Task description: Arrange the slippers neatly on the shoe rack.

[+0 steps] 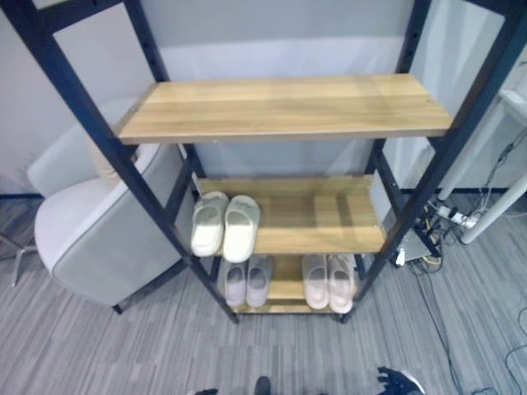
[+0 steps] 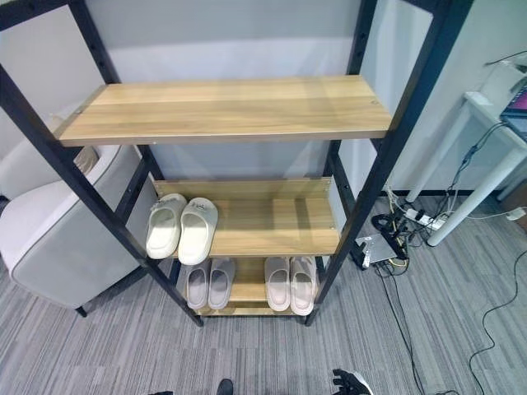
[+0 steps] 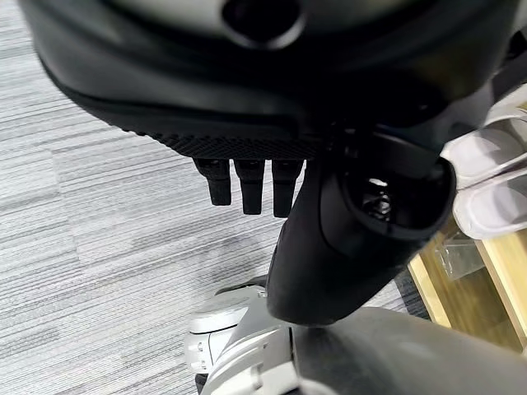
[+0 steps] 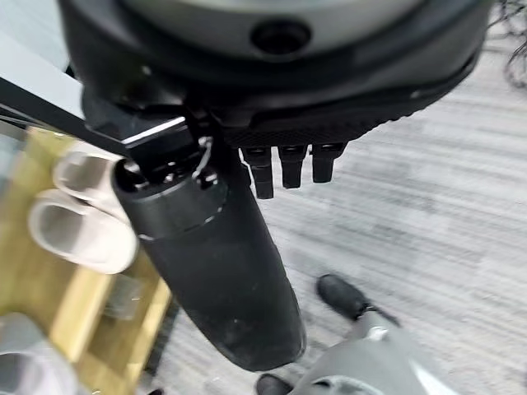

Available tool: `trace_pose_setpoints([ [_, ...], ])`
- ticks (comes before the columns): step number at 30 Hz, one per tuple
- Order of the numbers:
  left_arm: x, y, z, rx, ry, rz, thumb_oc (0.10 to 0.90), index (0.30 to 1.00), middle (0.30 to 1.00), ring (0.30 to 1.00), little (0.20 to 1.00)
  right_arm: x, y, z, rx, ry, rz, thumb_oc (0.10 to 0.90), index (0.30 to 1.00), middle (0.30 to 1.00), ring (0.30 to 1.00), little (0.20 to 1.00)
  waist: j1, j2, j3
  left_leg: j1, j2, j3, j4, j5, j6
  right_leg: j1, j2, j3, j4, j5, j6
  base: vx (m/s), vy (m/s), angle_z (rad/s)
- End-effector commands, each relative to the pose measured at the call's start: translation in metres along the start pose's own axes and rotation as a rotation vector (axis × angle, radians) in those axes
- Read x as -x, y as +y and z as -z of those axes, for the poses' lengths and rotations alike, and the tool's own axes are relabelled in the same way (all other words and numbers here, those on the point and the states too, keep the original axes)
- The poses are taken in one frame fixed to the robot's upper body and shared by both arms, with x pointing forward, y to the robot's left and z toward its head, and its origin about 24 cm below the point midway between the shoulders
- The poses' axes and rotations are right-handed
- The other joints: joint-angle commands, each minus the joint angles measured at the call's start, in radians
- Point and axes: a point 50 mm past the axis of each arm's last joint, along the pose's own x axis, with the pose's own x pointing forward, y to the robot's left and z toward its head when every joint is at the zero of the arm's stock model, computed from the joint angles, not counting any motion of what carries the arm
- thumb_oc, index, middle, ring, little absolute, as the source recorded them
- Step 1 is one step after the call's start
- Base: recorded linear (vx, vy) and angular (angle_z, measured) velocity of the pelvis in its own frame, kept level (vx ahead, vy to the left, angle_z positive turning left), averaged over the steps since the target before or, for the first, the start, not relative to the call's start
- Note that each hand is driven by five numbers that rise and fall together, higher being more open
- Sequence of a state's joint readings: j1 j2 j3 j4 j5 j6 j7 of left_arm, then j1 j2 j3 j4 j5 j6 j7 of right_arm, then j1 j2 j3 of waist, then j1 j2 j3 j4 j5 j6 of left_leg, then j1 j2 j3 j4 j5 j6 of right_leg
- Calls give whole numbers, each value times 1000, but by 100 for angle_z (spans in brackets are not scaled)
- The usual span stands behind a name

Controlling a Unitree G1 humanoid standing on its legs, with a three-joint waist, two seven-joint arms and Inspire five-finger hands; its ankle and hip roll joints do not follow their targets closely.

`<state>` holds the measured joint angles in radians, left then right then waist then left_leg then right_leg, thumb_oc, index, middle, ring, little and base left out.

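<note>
Three slipper pairs are shown on the rack (image 1: 123, 164): a white pair (image 1: 225, 225) on the middle shelf, grey (image 1: 248, 282) and pink (image 1: 328, 281) pairs below. The left hand (image 3: 247, 185) and right hand (image 4: 288, 164) are held over the floor with fingers relaxed, nothing grasped.

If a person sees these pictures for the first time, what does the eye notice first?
First the tall black-framed shoe rack with wooden shelves, its top shelf bare. Next, a white pair of slippers at the left end of the middle shelf, with a grey pair and a pinkish pair on the bottom one. A pale armchair stands left of the rack.

Middle shelf (image 1: 329, 239) hides the bottom slippers' (image 1: 247, 280) heels (both pairs).
</note>
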<state>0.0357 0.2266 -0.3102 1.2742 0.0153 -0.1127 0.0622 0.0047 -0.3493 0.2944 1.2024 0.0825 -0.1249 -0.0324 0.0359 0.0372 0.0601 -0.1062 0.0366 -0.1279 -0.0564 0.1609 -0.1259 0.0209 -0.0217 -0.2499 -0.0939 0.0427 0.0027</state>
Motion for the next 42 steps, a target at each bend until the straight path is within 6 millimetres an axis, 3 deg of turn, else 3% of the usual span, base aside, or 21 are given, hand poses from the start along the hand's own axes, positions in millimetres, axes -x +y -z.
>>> trace_pose_setpoints([
  [1, -5, -13, -38, -28, -110, 40, 800, 900, 900, 900, 900, -4, -12, -16, -11, -37, 65, 800, 900, 900, 900, 900, 8, -96, 25, 56, -9, 57, 230, -231, 32, -73, -76, 13, 7, 5, 85, -54, 15, 12],
  [7, -6, -12, -45, -47, -132, 40, 800, 900, 900, 900, 900, -2, -12, -3, 24, 21, 64, 800, 900, 900, 900, 900, -20, -89, 10, 169, 6, 17, 222, -290, 24, -102, -71, -13, 14, 35, 92, -78, 59, 23],
  [10, -7, -13, -50, -68, -144, 46, 800, 900, 900, 900, 900, -3, -9, -2, 28, 30, 54, 800, 900, 900, 900, 900, -35, -92, 8, 193, -13, 30, 170, -338, 43, -134, -81, -20, 24, 67, 100, -87, 84, 37],
  [13, -7, -8, -54, -86, -153, 33, 800, 900, 900, 900, 900, -5, -2, -13, 32, 0, 38, 800, 900, 900, 900, 900, -35, -103, 23, 207, -47, 13, 99, -340, 70, -192, -97, -15, 33, 117, 124, -201, 160, -2],
  [18, -8, -1, -52, -97, -141, 18, 800, 900, 900, 900, 900, -8, 3, -27, 39, -32, 32, 800, 900, 900, 900, 900, -35, -116, 53, 191, -93, -40, 79, -317, 98, -240, -120, 26, 55, 141, 159, -187, 111, 3],
  [21, -8, 10, -48, -114, -124, -7, 800, 900, 900, 900, 900, -9, 4, -36, 40, -56, 26, 800, 900, 900, 900, 900, -37, -115, 78, 140, -110, -41, 107, -300, 121, -271, -110, 163, 144, 96, 170, -230, 97, 5],
  [23, -8, 15, -40, -118, -99, -16, 800, 900, 900, 900, 900, -9, 5, -32, 35, -43, 22, 800, 900, 900, 900, 900, -24, -113, 73, 112, -118, -34, 115, -282, 133, -240, -104, 199, 198, 56, 155, -273, 108, 2],
  [24, -7, 20, -35, -112, -79, -26, 800, 900, 900, 900, 900, -8, 6, -26, 35, -27, 16, 800, 900, 900, 900, 900, -9, -105, 60, 86, -113, -29, 108, -251, 139, -201, -99, 203, 263, 15, 139, -210, 81, -4],
  [26, -7, 22, -33, -112, -74, -30, 800, 900, 900, 900, 900, -7, 9, -21, 33, -14, 9, 800, 900, 900, 900, 900, -2, -106, 47, 79, -113, -29, 101, -240, 139, -174, -94, 211, 270, -6, 137, -102, 32, -9],
  [29, -7, 25, -32, -110, -77, -42, 800, 900, 900, 900, 900, -4, 16, -6, 35, 32, -10, 800, 900, 900, 900, 900, 37, -121, 0, 51, -116, 2, 60, -205, 127, -52, -111, 183, 196, -46, 143, -123, -19, 8],
  [33, -6, 23, -32, -105, -81, -42, 800, 900, 900, 900, 900, -3, 19, -5, 52, 35, -12, 800, 900, 900, 900, 900, 43, -125, -35, 60, -105, 30, 6, -184, 120, -27, -117, 146, 118, -44, 155, -42, -43, -14],
  [42, -8, 16, -49, -104, -133, -27, 800, 900, 900, 900, 900, -2, 20, 3, 109, 64, -13, 800, 900, 900, 900, 900, 22, -115, -47, 77, -82, 39, -23, -154, 99, -2, -86, 150, 84, -63, 137, -51, -56, -3],
])
